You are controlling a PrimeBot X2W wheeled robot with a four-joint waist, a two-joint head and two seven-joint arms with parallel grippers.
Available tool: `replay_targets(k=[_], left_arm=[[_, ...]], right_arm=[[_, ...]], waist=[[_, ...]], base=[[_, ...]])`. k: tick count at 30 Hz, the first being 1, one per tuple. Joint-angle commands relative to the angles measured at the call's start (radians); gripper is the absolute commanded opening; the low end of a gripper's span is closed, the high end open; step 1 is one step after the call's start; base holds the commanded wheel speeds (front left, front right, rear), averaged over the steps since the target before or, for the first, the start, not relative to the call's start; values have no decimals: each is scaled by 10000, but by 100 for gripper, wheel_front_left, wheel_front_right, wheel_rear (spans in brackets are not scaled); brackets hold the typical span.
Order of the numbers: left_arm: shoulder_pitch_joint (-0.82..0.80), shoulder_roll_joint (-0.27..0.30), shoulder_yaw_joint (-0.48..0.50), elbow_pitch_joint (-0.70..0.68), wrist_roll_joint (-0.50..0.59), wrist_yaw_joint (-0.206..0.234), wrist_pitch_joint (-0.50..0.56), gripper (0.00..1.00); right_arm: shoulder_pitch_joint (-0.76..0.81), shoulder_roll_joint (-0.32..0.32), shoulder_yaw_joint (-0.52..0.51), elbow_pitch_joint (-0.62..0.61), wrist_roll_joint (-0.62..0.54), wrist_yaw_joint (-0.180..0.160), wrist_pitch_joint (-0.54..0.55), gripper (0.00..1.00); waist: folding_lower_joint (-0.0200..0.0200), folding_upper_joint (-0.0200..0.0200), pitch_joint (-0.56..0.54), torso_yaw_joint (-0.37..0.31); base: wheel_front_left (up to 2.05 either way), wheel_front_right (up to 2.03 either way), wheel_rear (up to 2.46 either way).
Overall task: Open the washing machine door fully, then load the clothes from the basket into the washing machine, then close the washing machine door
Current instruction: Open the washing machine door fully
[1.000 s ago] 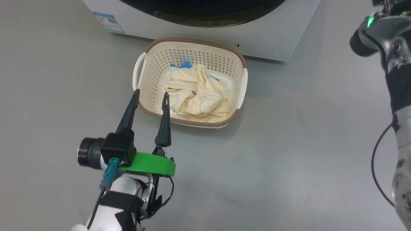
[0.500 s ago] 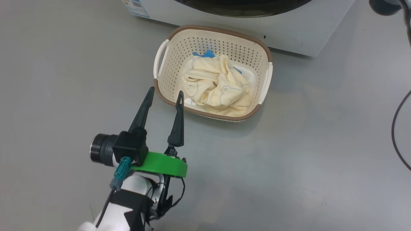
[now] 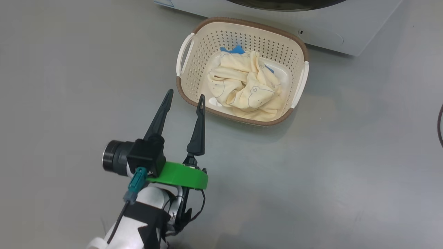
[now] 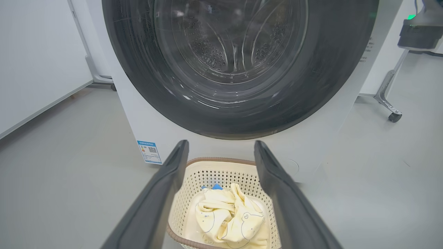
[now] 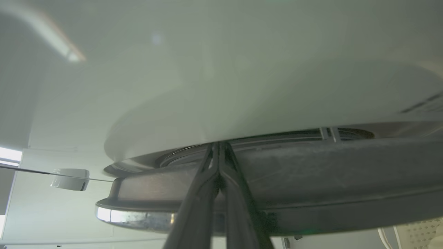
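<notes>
The cream basket (image 3: 189, 77) sits on the grey floor just in front of the white washing machine (image 3: 322, 31). The pale yellow clothes (image 3: 247, 90) with blue trim lie bunched inside it. My left gripper (image 3: 185, 94) hovers open at the basket's near left corner, holding nothing. In the left wrist view the washing machine door (image 4: 138, 86) looks shut against the machine (image 4: 128, 114), above the basket (image 4: 221, 171) and clothes (image 4: 225, 218). My right gripper (image 5: 218, 147) is shut, its tips at the seam between the door's grey rim (image 5: 311, 166) and the white front.
A blue label sticker (image 4: 149, 152) marks the machine's lower left corner. A stand leg with a caster (image 4: 394, 117) is to the machine's right, and a white wall panel (image 4: 34, 62) to its left. Open grey floor (image 3: 311, 173) surrounds the basket.
The head camera has swung, so basket and machine sit further right and higher in the picture. The right arm has passed out of the head view's right side. The left gripper stays open.
</notes>
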Motion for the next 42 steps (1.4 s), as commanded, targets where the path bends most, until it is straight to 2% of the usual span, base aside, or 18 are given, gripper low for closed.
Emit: replay_targets(k=[1,11,19,33,42], left_arm=[[-221,145,239,-310,-80,100,-95,100],[-334,145,209,-303,-110,201,-95,100],[-339,145,286,-247,-47,216,-95,100],[-304,145,455,-135,89,171,-95,100],[-188,145,555,45,197,94,-95,100]], right_arm=[[-491,320,116,-221,-71,37,250,0],[-555,449,456,-86,-264,37,1040,0],[-28,515,664,-619,-320,37,1693,0],[1416,726,843,-2426,-73,37,2756,0],[2725,930,1041,-4053,213,37,3321,0]], waist=[[-1,0,19,7],[-1,0,94,-56],[-1,0,40,-246],[-1,0,-177,-654],[-1,0,-453,-916]], base=[[0,0,0],[0,0,0],[0,0,0],[0,0,0],[0,0,0]])
